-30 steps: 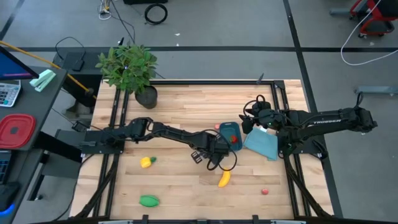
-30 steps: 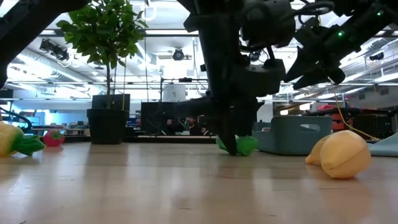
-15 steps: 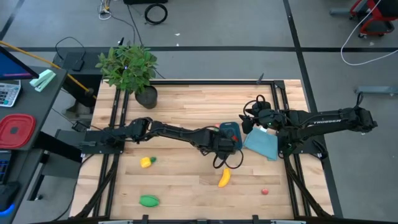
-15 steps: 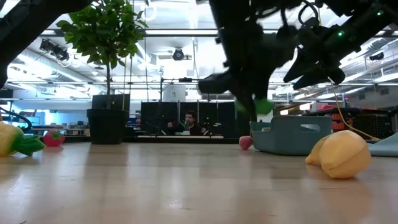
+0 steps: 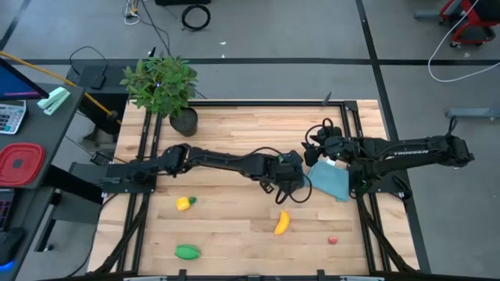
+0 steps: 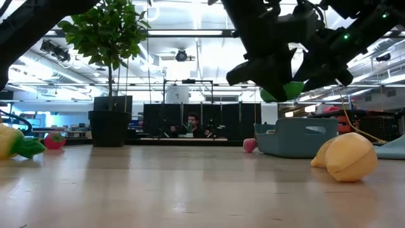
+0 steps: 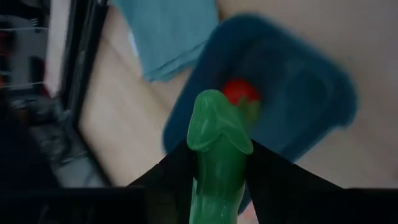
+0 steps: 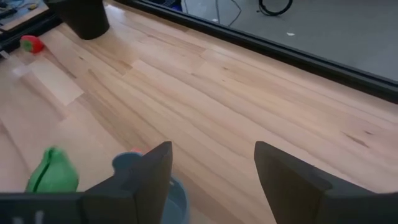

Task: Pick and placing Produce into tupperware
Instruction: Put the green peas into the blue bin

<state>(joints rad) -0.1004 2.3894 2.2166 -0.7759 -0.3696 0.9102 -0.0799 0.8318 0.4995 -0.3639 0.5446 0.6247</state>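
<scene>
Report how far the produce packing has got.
Done: one red piece already lies in the tupperware.
In hand: the left gripper holds a green oblong piece above the tub, not yet released. The right gripper waits open beside it.
Left on the table: the banana, the yellow piece with green stem, another green piece and three small red ones.
</scene>
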